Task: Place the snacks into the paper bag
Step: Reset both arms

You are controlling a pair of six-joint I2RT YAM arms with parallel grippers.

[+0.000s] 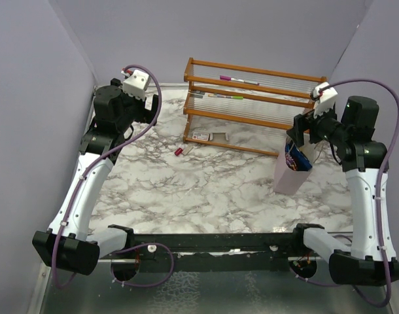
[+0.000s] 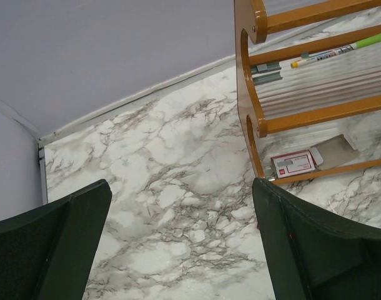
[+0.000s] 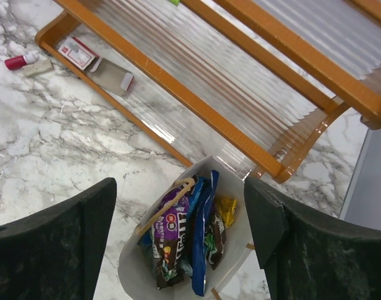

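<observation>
**Status.** The right hand (image 3: 178, 209) hangs directly over the mouth of the paper bag (image 1: 288, 178). Its fingers are spread and hold nothing. The bag stands upright on the tabletop (image 1: 206, 190), just in front of the right end of the wooden rack (image 1: 252, 98). The snacks (image 3: 187, 244) stand on end inside the bag. Purple, blue, yellow and dark brown wrappers can be told apart, and a thin string handle (image 3: 159, 209) arches over them.

The left hand (image 2: 181, 206) is also spread and empty. It is poised above the far left of the tabletop, well apart from the bag.

**Step in hand.** This is judged to be the release of a snack into the bag. No snack shows loose on the tabletop in the overhead view. Only a small red cylinder (image 1: 178, 152), a small beige block, and a red-and-white card (image 1: 201, 136) and a flat beige packet under the rack lie there, and none belongs to the task. Slim pens lie on the rack shelves. Other flat items there are too small to identify. The task appears to be at or near completion.

**Next move.**
1. Lift the right hand straight up, fingers kept apart, until it clears the bag rim.
2. Avoid the string handle and the bag wall. The light bag is likely to tip if snagged.
3. Check the tabletop and rack for remaining snacks before parking both arms.
</observation>
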